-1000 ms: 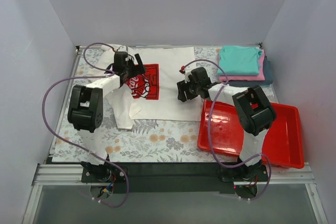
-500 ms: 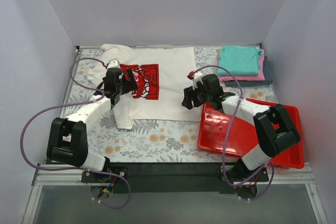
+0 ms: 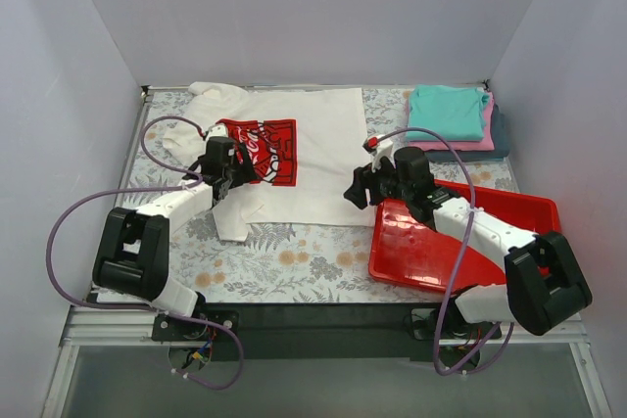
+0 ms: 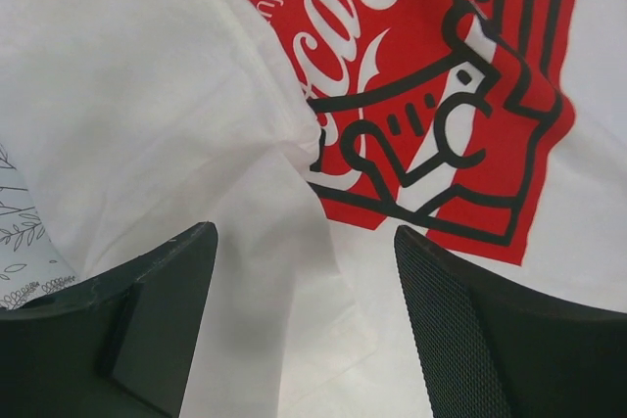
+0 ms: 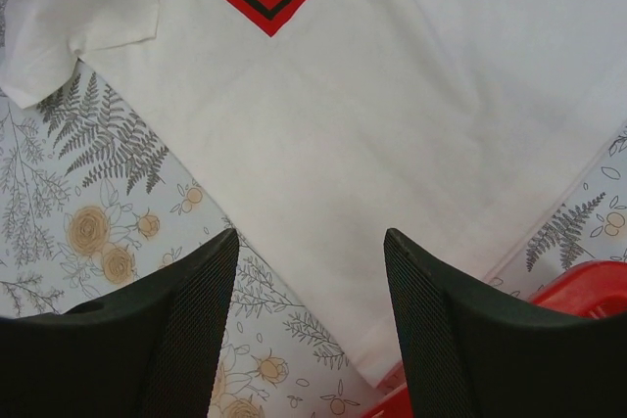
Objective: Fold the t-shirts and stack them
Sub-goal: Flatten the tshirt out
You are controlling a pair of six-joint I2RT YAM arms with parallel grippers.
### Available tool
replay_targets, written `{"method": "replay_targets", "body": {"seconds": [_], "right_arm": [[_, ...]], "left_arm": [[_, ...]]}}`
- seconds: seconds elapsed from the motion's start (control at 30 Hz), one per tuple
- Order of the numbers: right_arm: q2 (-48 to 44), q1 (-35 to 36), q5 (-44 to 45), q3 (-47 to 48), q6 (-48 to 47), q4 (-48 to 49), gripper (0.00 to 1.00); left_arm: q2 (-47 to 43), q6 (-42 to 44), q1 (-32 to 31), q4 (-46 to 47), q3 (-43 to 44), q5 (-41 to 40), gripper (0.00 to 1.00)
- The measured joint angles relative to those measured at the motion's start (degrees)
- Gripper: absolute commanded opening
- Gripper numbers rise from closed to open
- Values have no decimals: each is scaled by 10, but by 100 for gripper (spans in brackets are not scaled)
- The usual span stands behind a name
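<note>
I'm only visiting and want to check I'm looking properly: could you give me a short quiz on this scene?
1. True or false: the white cloth t-shirt with a red rectangular logo print is already folded onto the stack of folded t-shirts at the far right.
2. Which colour tops that stack? A pink, B teal, C dark blue-grey.
3. Fill in: the right arm reaches across a red plastic ____.
Key: 1 false; 2 B; 3 tray.

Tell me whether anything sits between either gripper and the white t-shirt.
Nothing visible does. The left gripper is open over the white t-shirt, at a fold by the red print. The right gripper is open over its edge, with the red tray beside it.
</note>
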Motion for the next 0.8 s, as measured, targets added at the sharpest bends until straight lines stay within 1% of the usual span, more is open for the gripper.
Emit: {"method": "replay_targets", "body": {"seconds": [0.03,0.07,0.13,0.17,0.23,0.3,0.43,0.53,0.6,0.8], "right_arm": [[-1,0,0,-3,0,0,56],[-3,0,0,-6,0,0,56],[-10,0,0,-12,1,1,56],[-13,0,0,-14,1,1,56],[-19,0,0,-17,1,1,56],[-21,0,0,-19,1,3,56],[-21,0,-4,-21,1,3,56],[-17,0,-13,-20,1,9,56],[-8,0,-20,-20,1,13,56],[19,4,-47,-3,3,15,56]], "left_arm": [[9,1,0,1,0,-2,55],[16,1,0,1,0,-3,51],[28,3,0,0,0,-6,38],[31,3,0,-1,0,-9,28],[31,4,0,-2,0,-13,16],[29,3,0,-2,0,-17,0],[3,-1,0,-11,-11,-31,0],[-55,-16,0,-33,-44,-54,0],[-113,-33,0,-56,-71,-75,0],[-358,-117,0,-106,-165,-126,0]]}}
